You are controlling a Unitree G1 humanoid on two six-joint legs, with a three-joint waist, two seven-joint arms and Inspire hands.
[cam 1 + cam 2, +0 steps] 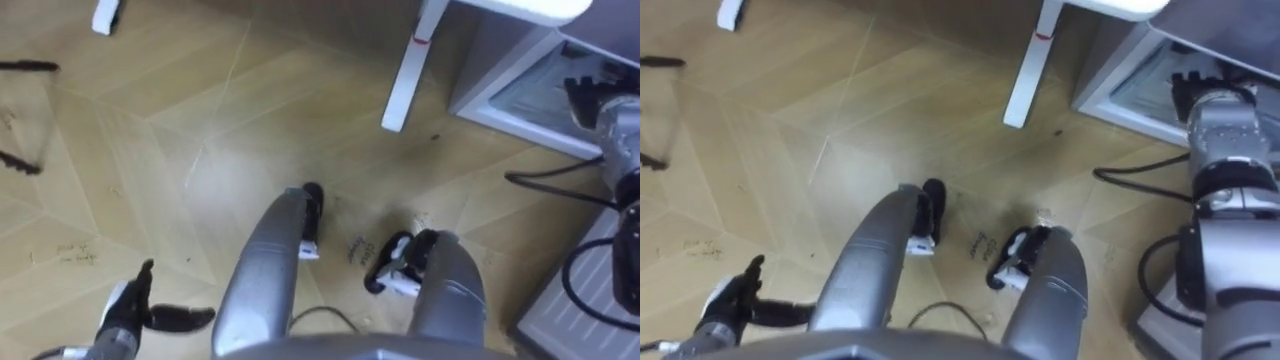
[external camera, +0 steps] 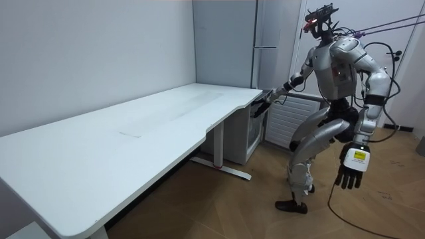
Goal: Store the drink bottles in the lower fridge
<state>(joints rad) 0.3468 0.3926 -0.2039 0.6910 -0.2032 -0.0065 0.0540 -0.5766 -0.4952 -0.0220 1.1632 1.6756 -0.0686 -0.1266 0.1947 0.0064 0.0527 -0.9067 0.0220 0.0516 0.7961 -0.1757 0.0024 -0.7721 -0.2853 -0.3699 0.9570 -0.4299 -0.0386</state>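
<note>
You have the robot standing at the end of the white desk (image 2: pixel 133 133). Its right hand (image 1: pixel 581 96) reaches to the front of the low fridge (image 1: pixel 505 100) beside the desk leg (image 1: pixel 405 75). You cannot tell how its fingers are set. Its left hand (image 1: pixel 127 310) hangs low, fingers spread and empty.

Pale brown herringbone wooden floor (image 1: pixel 840 130) seen from above, with a low grey-framed fridge with a glassy front (image 1: pixel 1140 88) in the upper right of the frame.
A white metal desk leg (image 1: pixel 1025 60) stands at the upper centre, under the edge of the white tabletop (image 1: pixel 1105 5) and just left of the fridge. The dark right robot hand (image 1: pixel 1190 88) is up against the fridge's front. The dark left robot hand (image 1: pixel 735 298) hangs at the lower left, fingers loosely spread, holding nothing.
</note>
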